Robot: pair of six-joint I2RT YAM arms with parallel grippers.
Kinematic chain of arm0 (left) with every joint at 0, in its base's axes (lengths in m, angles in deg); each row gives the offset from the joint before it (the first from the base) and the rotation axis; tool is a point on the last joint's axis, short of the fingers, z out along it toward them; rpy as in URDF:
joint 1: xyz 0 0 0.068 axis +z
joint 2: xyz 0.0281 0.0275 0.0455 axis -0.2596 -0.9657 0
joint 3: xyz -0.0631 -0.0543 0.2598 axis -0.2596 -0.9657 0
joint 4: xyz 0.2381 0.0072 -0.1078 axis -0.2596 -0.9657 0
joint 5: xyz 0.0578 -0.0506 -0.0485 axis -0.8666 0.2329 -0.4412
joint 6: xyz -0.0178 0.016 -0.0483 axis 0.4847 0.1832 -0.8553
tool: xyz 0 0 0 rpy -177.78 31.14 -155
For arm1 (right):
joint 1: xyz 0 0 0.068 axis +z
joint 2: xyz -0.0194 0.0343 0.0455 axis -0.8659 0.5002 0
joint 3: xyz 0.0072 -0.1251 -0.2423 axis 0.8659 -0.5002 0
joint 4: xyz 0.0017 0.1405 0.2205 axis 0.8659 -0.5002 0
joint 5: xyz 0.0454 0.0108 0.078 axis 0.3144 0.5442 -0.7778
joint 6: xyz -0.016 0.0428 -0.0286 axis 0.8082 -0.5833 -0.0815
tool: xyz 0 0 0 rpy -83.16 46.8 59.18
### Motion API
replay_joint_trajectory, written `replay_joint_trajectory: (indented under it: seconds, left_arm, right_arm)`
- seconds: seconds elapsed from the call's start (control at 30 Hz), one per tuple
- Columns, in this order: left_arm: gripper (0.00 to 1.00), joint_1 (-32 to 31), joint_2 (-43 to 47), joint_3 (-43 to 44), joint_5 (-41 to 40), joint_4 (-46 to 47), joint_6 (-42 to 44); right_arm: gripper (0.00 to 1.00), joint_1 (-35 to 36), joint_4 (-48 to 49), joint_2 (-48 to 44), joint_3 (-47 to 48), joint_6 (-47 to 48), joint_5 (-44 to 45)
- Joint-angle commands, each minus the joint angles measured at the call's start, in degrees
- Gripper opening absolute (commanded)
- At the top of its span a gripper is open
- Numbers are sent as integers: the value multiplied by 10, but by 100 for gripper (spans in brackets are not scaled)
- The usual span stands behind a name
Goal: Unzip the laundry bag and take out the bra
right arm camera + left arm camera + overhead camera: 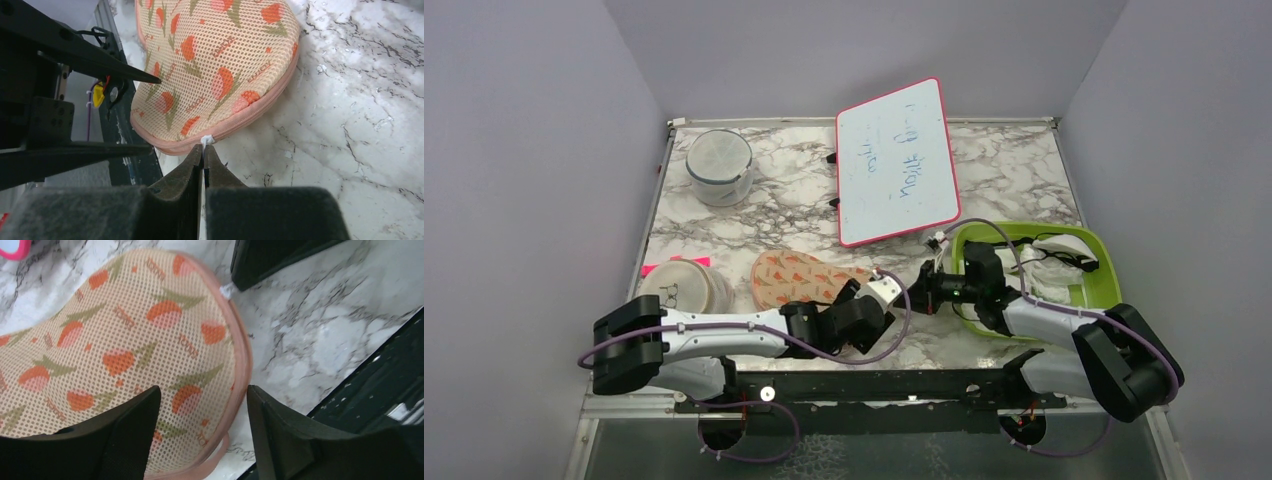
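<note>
The laundry bag (802,278) lies on the marble table with its right end held up, a peach-pink mesh pouch with orange and green motifs; it is zipped shut. It also shows in the left wrist view (125,350) and the right wrist view (215,65). My right gripper (204,150) is shut on the white zip pull (205,140) at the bag's right end (921,284). My left gripper (204,395) is open, one finger over the mesh and the other over the table, astride the bag's pink rim (871,290). The bra is hidden.
A green basket (1106,272) with white garments stands at the right. A red-rimmed whiteboard (894,160) lies at the back centre. A round white mesh cylinder (720,165) stands back left, and a round white disc pouch (679,285) lies left of the bag.
</note>
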Motion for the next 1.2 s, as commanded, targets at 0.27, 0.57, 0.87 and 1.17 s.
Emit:
replay_joint_trajectory:
  seconds: [0.27, 0.57, 0.87, 1.17]
  left_arm:
    - [48, -2, -127, 101, -33, 27, 0]
    - [13, -2, -127, 88, -56, 11, -27]
    - [0, -2, -6, 37, 2, -7, 19]
    - [0, -2, 86, 33, 23, -51, 34]
  right_arm:
    - [1, 7, 17, -12, -11, -12, -21]
    - [1, 8, 16, -9, -10, -13, -3]
    - [1, 7, 67, 51, 14, -39, 55]
    - [1, 7, 82, 144, 75, -1, 33]
